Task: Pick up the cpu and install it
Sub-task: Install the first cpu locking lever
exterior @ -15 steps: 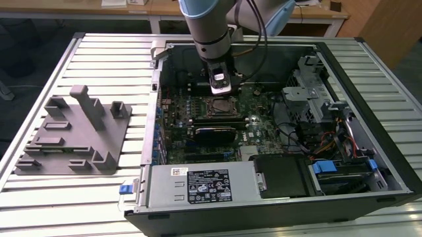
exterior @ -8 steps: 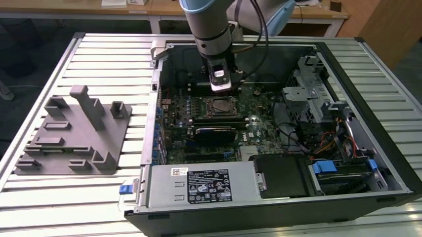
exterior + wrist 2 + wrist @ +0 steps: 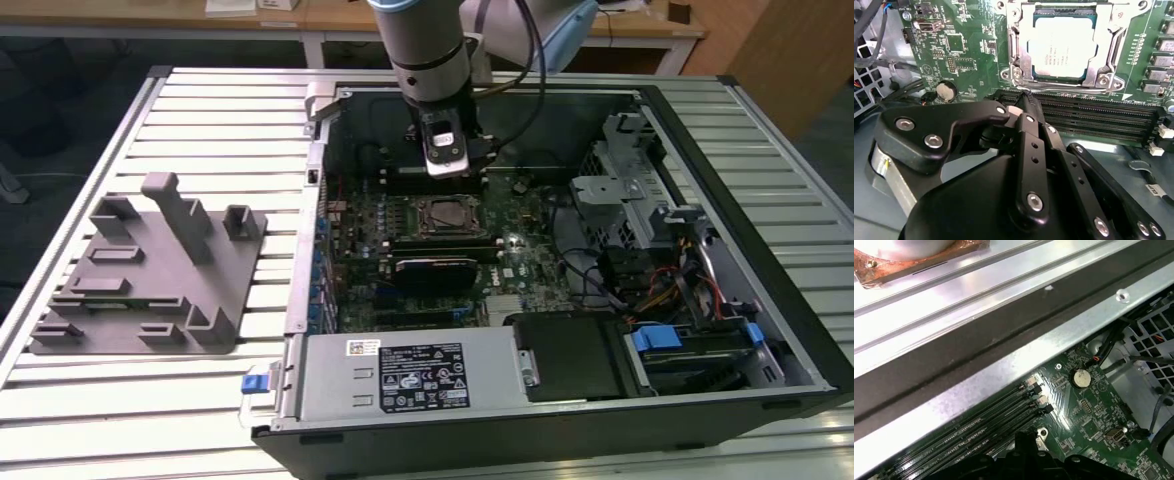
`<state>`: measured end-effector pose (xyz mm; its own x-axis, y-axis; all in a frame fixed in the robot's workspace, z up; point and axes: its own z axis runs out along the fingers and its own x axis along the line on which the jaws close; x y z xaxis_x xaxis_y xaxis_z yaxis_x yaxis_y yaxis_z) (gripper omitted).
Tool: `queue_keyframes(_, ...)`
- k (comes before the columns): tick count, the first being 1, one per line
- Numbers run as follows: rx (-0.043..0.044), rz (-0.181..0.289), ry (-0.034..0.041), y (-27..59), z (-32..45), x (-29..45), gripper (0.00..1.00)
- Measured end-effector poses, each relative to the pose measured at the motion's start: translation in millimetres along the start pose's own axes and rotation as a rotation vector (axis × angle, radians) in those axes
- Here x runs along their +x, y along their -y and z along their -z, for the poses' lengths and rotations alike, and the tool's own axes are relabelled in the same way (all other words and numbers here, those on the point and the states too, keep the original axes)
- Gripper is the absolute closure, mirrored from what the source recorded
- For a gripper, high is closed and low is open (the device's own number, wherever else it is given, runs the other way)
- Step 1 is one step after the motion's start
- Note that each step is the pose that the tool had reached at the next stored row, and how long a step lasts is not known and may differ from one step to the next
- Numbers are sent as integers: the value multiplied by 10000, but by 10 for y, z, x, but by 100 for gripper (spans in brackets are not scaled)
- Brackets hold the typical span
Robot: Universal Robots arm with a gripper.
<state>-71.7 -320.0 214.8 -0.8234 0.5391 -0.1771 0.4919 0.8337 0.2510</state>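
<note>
The cpu (image 3: 1064, 47) lies flat inside the metal socket (image 3: 1015, 55) of the green motherboard (image 3: 969, 55) in the open computer case (image 3: 534, 440), while the gripper (image 3: 1026, 102), its fingers pressed together on nothing, hangs just beside that socket above the black memory slots (image 3: 1104, 115).

The exterior view looks steeply down from high up, far enough back to take in the slatted surface (image 3: 200, 110) and the whole open computer case (image 3: 747, 330). The wrist cameras sit close over the motherboard (image 3: 969, 45) and face opposite ways. The second wrist view looks past the hand (image 3: 1025, 100) to the socket (image 3: 1016, 60), while the first wrist view looks toward the case wall (image 3: 979, 375). Both wrist views share the coin battery (image 3: 946, 90) (image 3: 1080, 377) and memory slots (image 3: 1094, 112) (image 3: 979, 430).
</note>
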Motion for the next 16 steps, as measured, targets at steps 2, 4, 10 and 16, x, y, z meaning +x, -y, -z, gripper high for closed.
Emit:
queue_keyframes(2, 1, -2, 1, 0, 0, 0, 89)
queue_keyframes(4, 2, -3, 1, 0, 1, 0, 89)
queue_keyframes(10, 146, -27, -222, 2, -3, -4, 89)
queue_keyframes(16, 378, -12, -579, 25, -3, -20, 89)
